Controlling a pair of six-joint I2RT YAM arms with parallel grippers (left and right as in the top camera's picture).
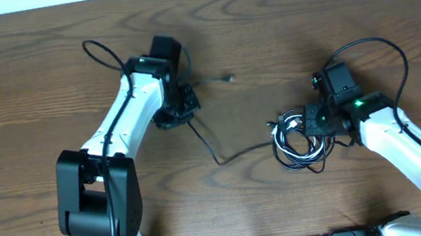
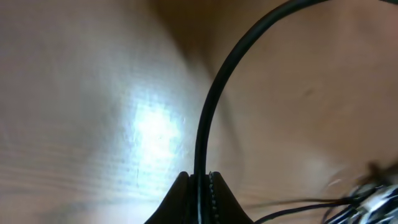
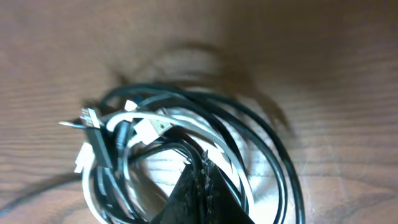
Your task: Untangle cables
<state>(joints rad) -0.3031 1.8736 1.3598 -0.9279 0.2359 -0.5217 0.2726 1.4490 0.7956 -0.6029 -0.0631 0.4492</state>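
While the cables (image 3: 152, 129) lay mostly in one black-and-white knot, right at the right gripper's (image 3: 202, 174) fingertips and spilling to either side of them, the job looked barely begun. Those fingers were pressed together on a strand or two of the knot. One black cable (image 2: 202, 124) stretched away from it across the table (image 1: 279, 16) to the left gripper (image 2: 200, 182), whose fingers were clamped tight on it, the cord arching up ahead of them. One strand partly drawn out, by my reckoning; the rest of it and the other two were left to separate.
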